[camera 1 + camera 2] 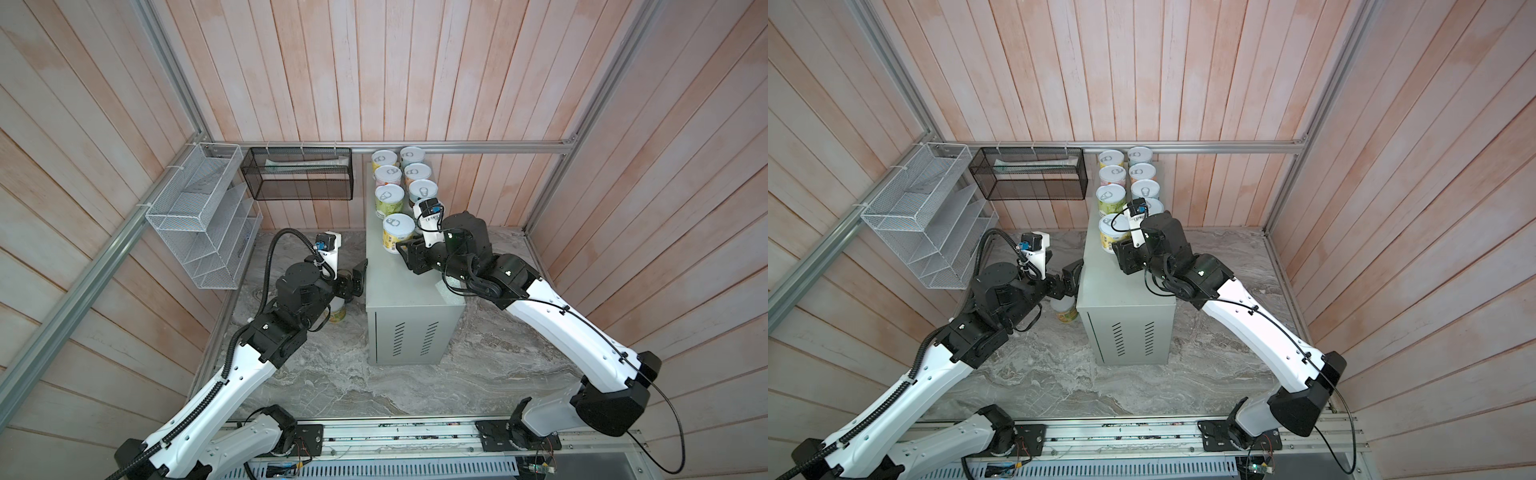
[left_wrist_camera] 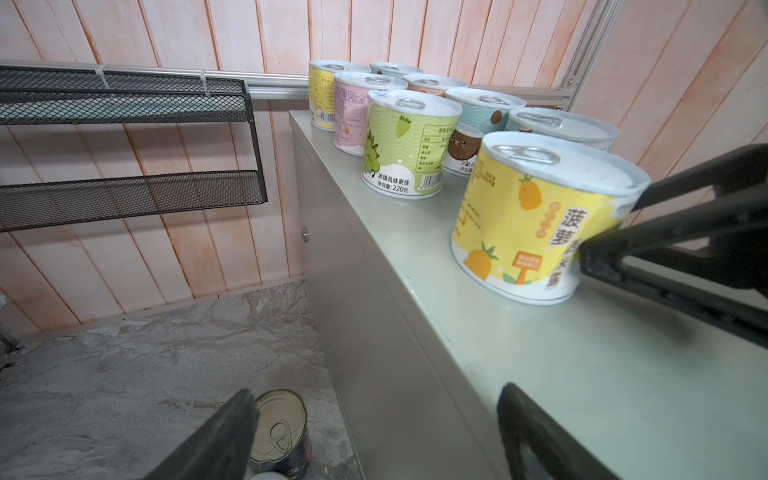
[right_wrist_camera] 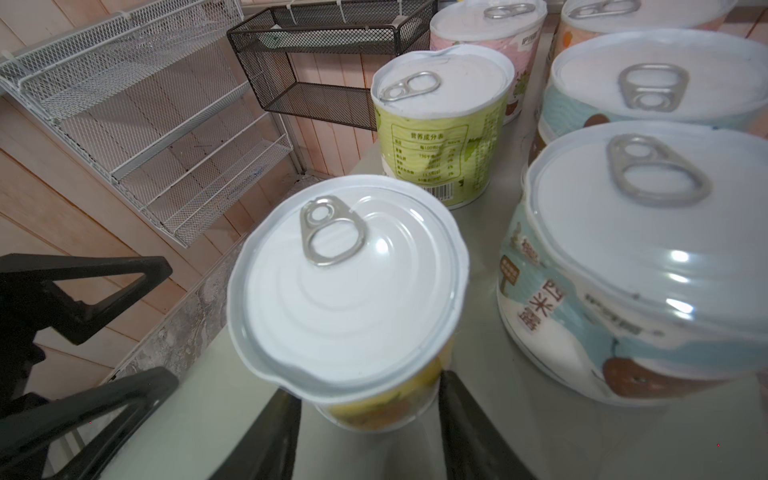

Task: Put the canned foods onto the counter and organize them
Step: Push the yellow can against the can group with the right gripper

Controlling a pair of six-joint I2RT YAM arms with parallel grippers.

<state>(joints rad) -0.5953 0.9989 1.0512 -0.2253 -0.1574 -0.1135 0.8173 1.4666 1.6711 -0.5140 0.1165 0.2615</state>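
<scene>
The counter [image 1: 409, 291] [image 1: 1125, 286] carries two rows of canned foods [image 1: 389, 174] in both top views. The nearest of them is a yellow pineapple tin [image 1: 398, 232] [image 2: 536, 216] [image 3: 345, 291], standing upright on the top. My right gripper [image 1: 405, 249] [image 3: 368, 390] is shut on this tin, one finger on each side low down. My left gripper [image 1: 359, 270] [image 2: 376, 397] hangs open and empty beside the counter's left wall. Below it a dark-blue tin [image 2: 282, 428] stands on the marble. A small yellow-green tin [image 1: 337, 313] [image 1: 1067, 309] sits under that wrist.
A white wire basket [image 1: 199, 216] and a black mesh basket [image 1: 299, 174] hang on the walls to the left of the counter. Grey marble surface [image 1: 415, 395] surrounds the counter. Wooden walls close in on three sides.
</scene>
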